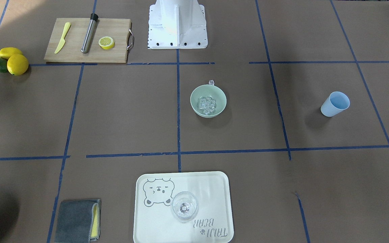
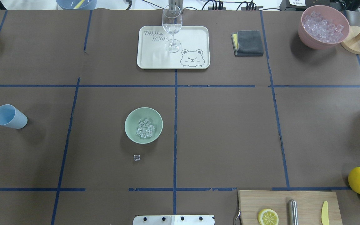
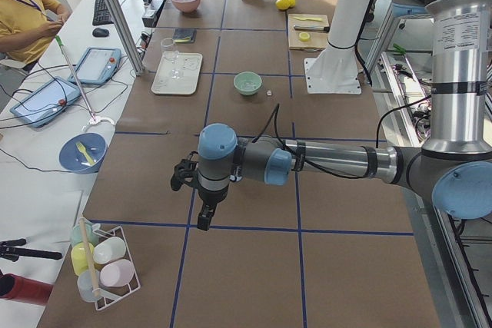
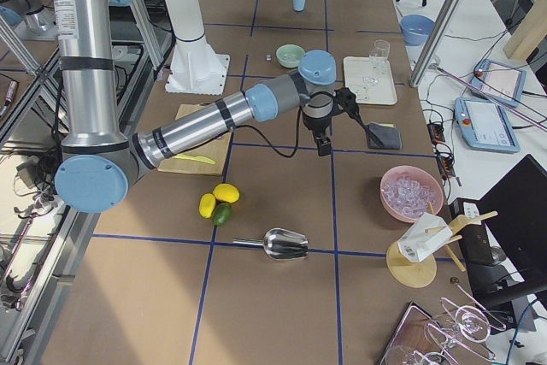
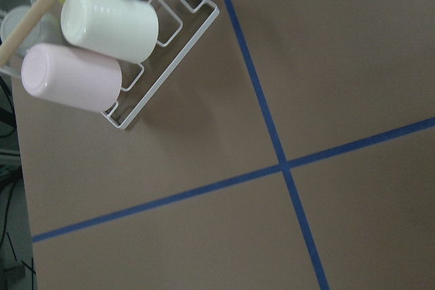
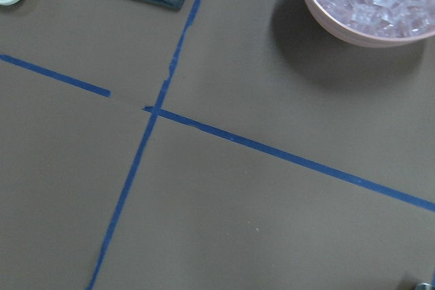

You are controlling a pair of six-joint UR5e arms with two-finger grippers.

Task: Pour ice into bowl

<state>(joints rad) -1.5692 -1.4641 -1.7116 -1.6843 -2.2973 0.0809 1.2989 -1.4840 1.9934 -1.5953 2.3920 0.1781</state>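
Observation:
The pale mint-green bowl point(image 1: 214, 113) point(image 2: 130, 120) stands near the table's middle and holds a handful of clear ice cubes point(image 1: 208, 105) point(image 2: 145, 128). One stray cube point(image 1: 211, 82) point(image 2: 137, 157) lies on the table on the robot's side of the bowl. The light blue cup point(image 1: 334, 104) point(image 2: 9, 116) stands empty far off on the robot's left. My left gripper point(image 3: 202, 219) shows only in the exterior left view and my right gripper point(image 4: 323, 147) shows in the exterior right view and at the edge of the top view. Both hang above bare table away from the bowl. I cannot tell whether either is open or shut.
A cream tray point(image 2: 195, 34) with a wine glass point(image 2: 172, 26) stands at the far side. Beside it lie a grey cloth point(image 2: 248, 42) and a pink tub of ice point(image 2: 322, 28). A cutting board point(image 1: 86, 40) and lemons point(image 1: 15, 60) are near the robot's right. A cup rack point(image 5: 129, 39) stands at the left end.

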